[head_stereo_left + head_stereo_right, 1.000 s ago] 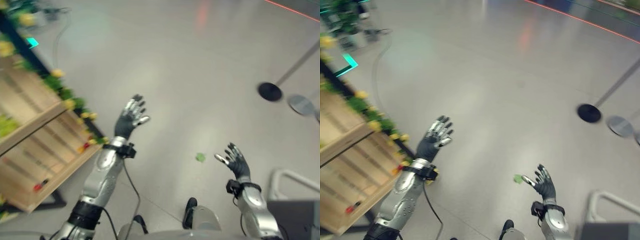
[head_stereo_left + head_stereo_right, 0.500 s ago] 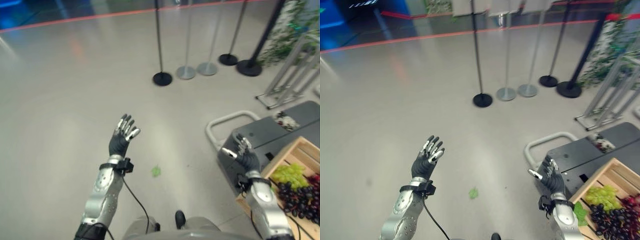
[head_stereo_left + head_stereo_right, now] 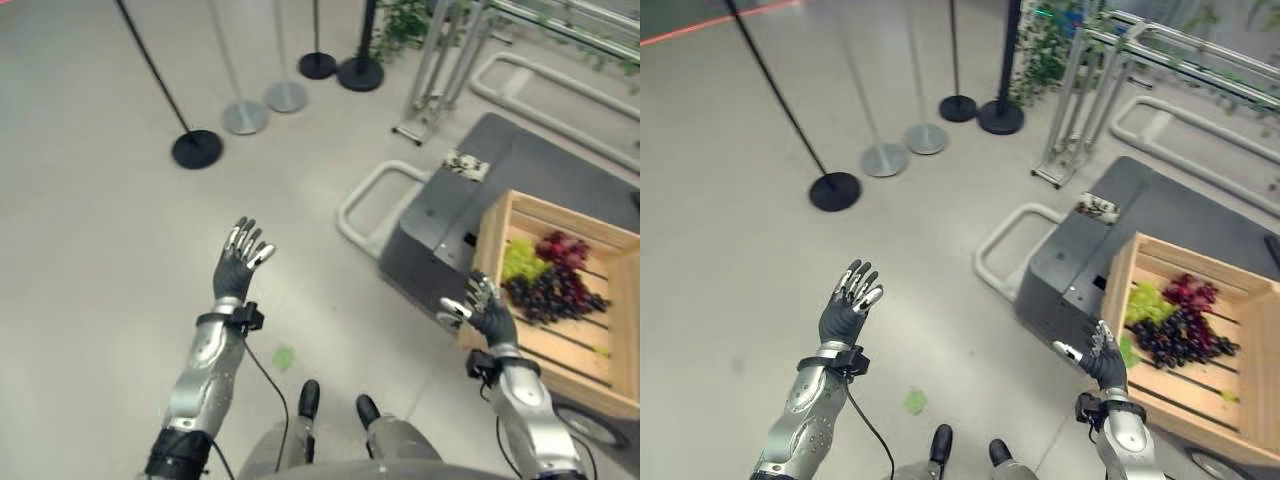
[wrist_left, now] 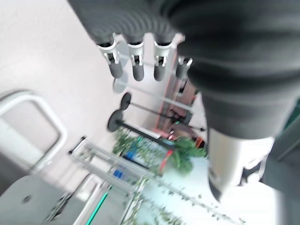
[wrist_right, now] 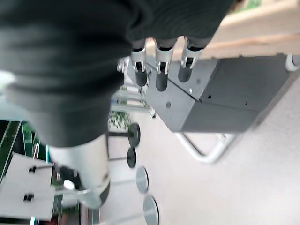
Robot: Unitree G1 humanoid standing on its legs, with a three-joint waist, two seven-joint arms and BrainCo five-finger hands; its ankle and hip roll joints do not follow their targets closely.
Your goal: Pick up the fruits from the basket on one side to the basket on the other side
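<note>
Both hands raised with fingers spread, holding nothing: left hand (image 3: 238, 268) over bare floor, right hand (image 3: 487, 312) just before a wooden crate (image 3: 570, 350) of green grapes (image 3: 516, 257) and dark grapes (image 3: 548, 288), resting on a grey cart (image 3: 440, 235); stanchion bases (image 3: 197, 149) stand beyond.

Crate (image 3: 545, 290) wall before right hand (image 3: 487, 312)

Grey cart (image 3: 520, 190) beside stanchion bases (image 3: 197, 148), green scrap (image 3: 284, 356) on floor (image 3: 90, 230)
</note>
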